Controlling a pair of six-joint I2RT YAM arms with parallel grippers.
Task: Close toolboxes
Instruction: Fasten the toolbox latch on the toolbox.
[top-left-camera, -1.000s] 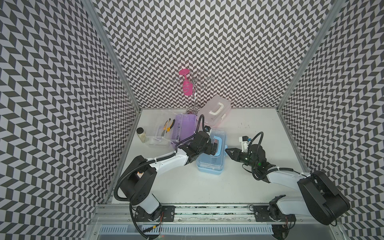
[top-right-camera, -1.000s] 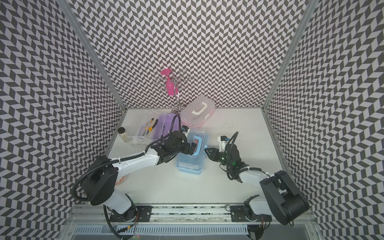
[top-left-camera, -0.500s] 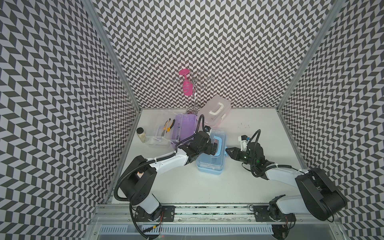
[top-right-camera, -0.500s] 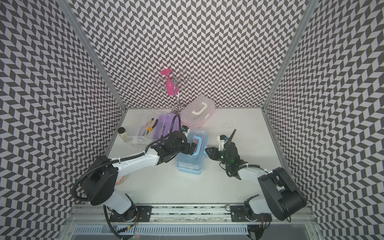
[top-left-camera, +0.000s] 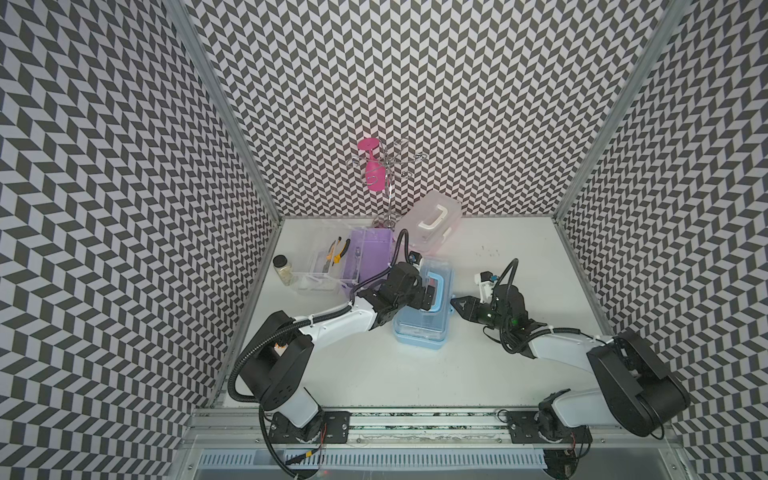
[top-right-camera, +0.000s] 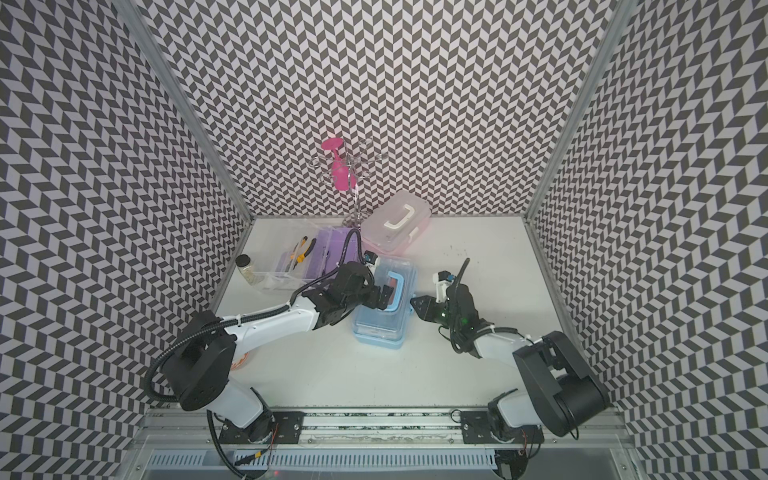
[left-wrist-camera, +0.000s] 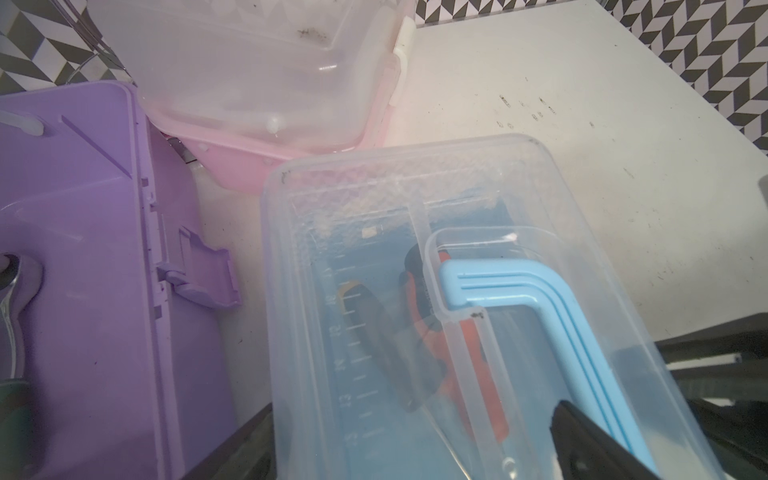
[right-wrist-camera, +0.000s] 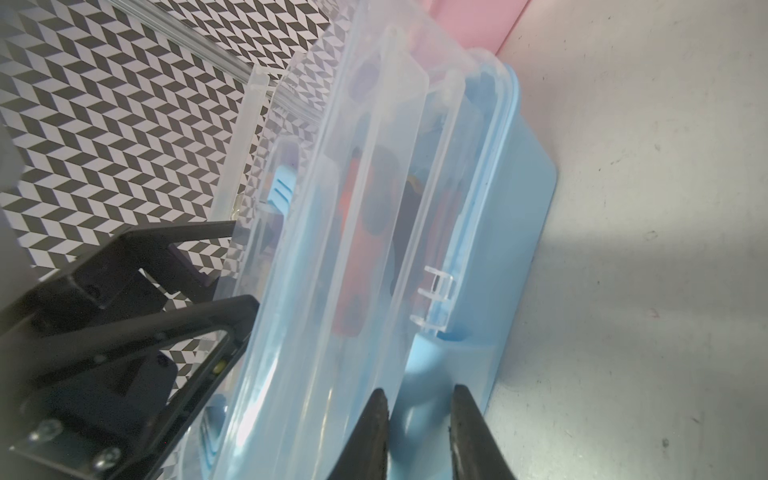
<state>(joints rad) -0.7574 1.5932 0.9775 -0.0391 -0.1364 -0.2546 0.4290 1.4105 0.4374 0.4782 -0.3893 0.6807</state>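
Toolboxes crowd the far left of the table (top-left-camera: 519, 365). The purple toolbox (top-left-camera: 370, 253) lies open, its clear cover (top-left-camera: 316, 272) thrown out to the left. The pink toolbox (top-left-camera: 428, 224) sits tilted by the far wall with its top shut. The light blue toolbox (top-left-camera: 419, 328) lies mid-table, its long axis running near to far and its lid (left-wrist-camera: 374, 199) lowered.

The left gripper (top-left-camera: 428, 297) is above that lid beside the handle (left-wrist-camera: 519, 299), jaws spread and empty. In the right wrist view its fingers look to rest on the lid, I'd guess to hold it down.

The right gripper (right-wrist-camera: 417, 399) comes in low from the right, square to the box's right long side. The latch (right-wrist-camera: 428, 357) lies straight ahead of its tips, hanging unfastened below the lid's catch. The jaws stand narrowly parted astride it, and I cannot tell whether they pinch it yet.

To my eye the step in hand is snapping that latch up, and the right arm is the one placed for it.

Bare table lies to the right and near. The purple box is just beside on the left and the pink one just past the far end, so a hard push leftward risks shoving the box into them.
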